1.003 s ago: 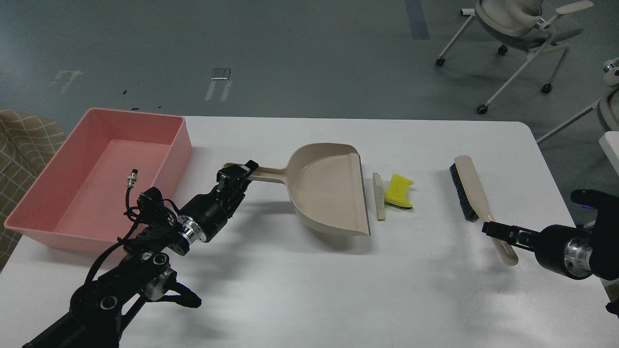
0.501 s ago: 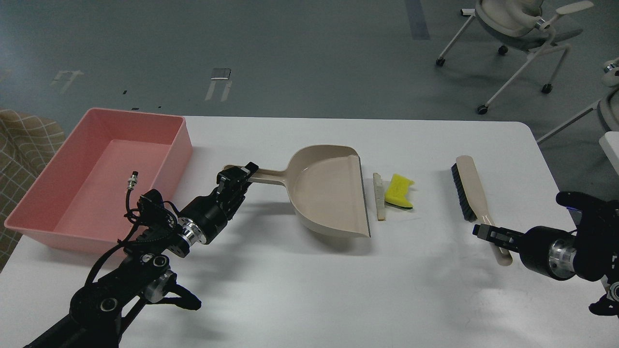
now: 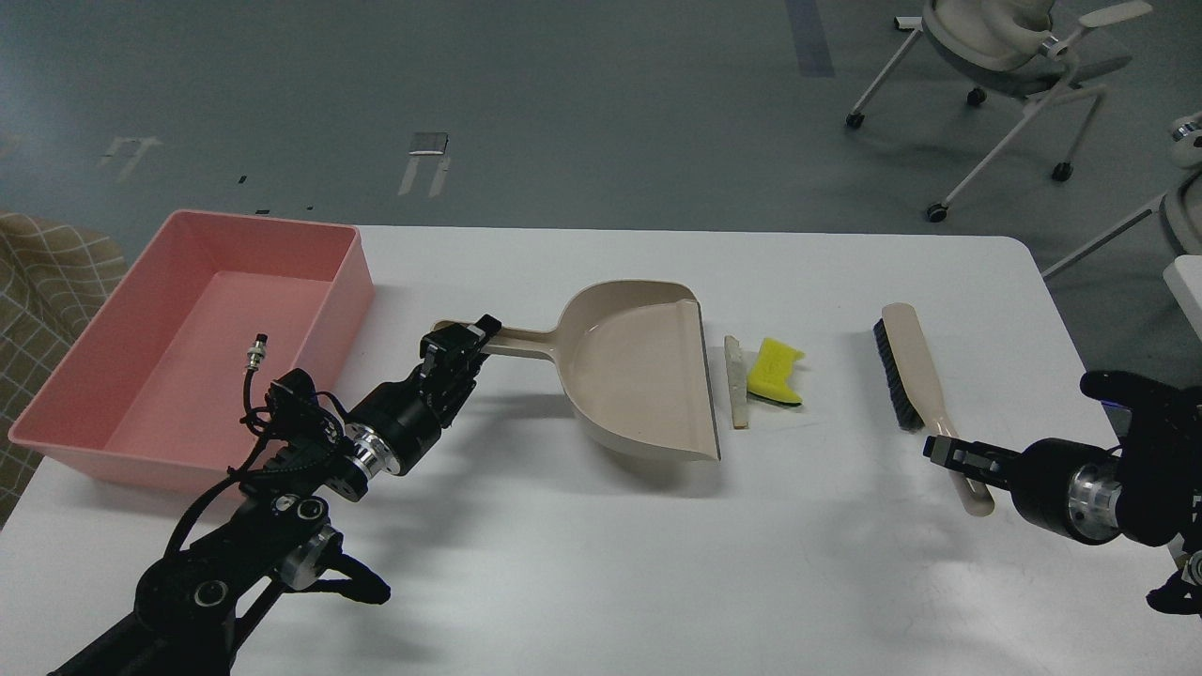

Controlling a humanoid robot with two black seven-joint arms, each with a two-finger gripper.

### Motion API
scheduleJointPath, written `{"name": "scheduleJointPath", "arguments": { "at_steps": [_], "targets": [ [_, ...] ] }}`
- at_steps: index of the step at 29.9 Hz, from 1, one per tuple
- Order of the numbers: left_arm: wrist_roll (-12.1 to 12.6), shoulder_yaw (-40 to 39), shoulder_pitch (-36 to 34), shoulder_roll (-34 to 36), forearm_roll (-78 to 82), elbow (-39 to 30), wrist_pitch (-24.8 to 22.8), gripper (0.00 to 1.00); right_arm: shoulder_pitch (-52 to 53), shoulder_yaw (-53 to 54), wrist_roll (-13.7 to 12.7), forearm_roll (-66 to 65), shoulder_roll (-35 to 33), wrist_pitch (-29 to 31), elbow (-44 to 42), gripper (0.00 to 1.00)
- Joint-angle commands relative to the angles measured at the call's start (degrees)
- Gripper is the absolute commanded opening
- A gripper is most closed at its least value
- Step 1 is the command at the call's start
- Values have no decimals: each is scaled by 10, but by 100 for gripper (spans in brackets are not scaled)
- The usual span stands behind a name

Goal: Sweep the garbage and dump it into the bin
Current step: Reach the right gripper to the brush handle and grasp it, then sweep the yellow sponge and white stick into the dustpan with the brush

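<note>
The bread slice (image 3: 738, 383) is lying with its long axis running away from the robot, touching the yellow chunk (image 3: 775, 372), beside the dustpan's (image 3: 639, 376) open edge. The left end effector (image 3: 457, 349) is gripping the dustpan handle; the right end effector (image 3: 950, 453) is clamping the brush (image 3: 916, 385) handle, right of the scraps. The bin (image 3: 84, 394) is sitting far left on the table (image 3: 601, 563).

Glossy pink plastic bin (image 3: 113, 427); smooth beige plastic dustpan (image 3: 639, 376).

Bare table (image 3: 601, 563) in front, dustpan (image 3: 639, 376) flanking garbage (image 3: 762, 377)
</note>
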Motion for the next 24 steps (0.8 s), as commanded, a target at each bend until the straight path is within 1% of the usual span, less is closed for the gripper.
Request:
{"name": "scheduleJointPath", "arguments": {
  "at_steps": [1, 5, 12, 16, 20, 24],
  "targets": [
    [1, 0, 2, -1, 0, 1, 1, 0, 5, 1, 1, 3, 5, 0, 0, 0],
    [4, 1, 3, -1, 2, 5, 10, 0, 5, 2, 2, 5, 9, 0, 2, 0],
    [6, 3, 3, -3, 4, 28, 12, 0, 3, -4, 1, 6, 45, 0, 13, 0],
    [4, 37, 0, 0, 4, 32, 15, 0, 5, -5, 1, 6, 73, 0, 16, 0],
    [4, 39, -1, -2, 5, 32, 32, 0, 6, -7, -1, 6, 97, 0, 15, 0],
    [4, 39, -3, -4, 5, 32, 33, 0, 31, -40, -1, 6, 107, 0, 15, 0]
  ]
}}
